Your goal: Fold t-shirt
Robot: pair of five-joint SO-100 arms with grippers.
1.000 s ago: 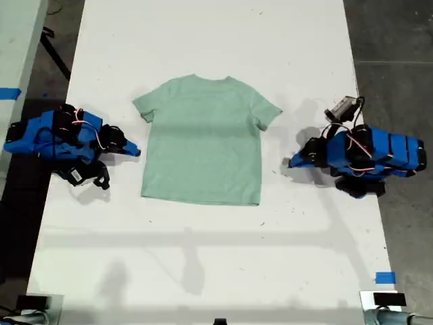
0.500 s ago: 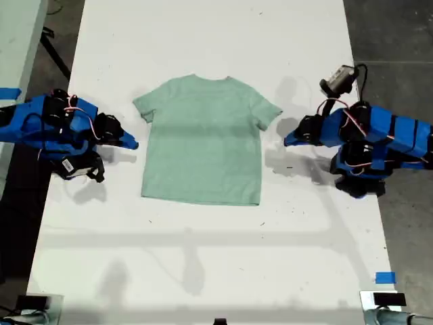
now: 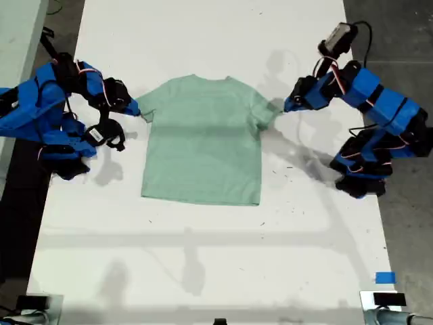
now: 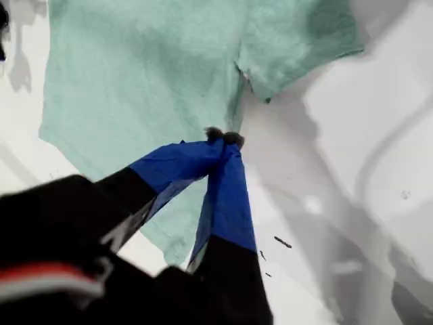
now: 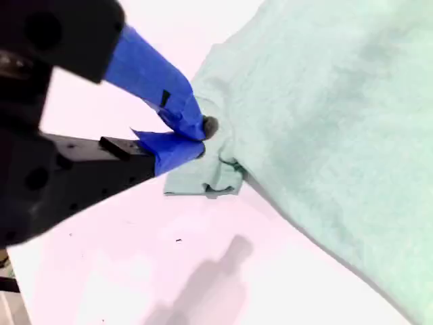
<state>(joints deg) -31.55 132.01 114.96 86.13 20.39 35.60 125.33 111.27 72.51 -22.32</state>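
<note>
While the t-shirt [image 3: 203,145] lies unfolded mid-tabletop [image 3: 203,257] in the exterior view, my first end effector [image 3: 285,105] nears the sleeve on that view's right and my second end effector [image 3: 137,110] the other, so I judge the first fold not begun. First wrist view: jaws shut, no cloth between. Second wrist view: jaws shut at a bunched sleeve, any pinch hidden; next, both need a sure grip
</note>
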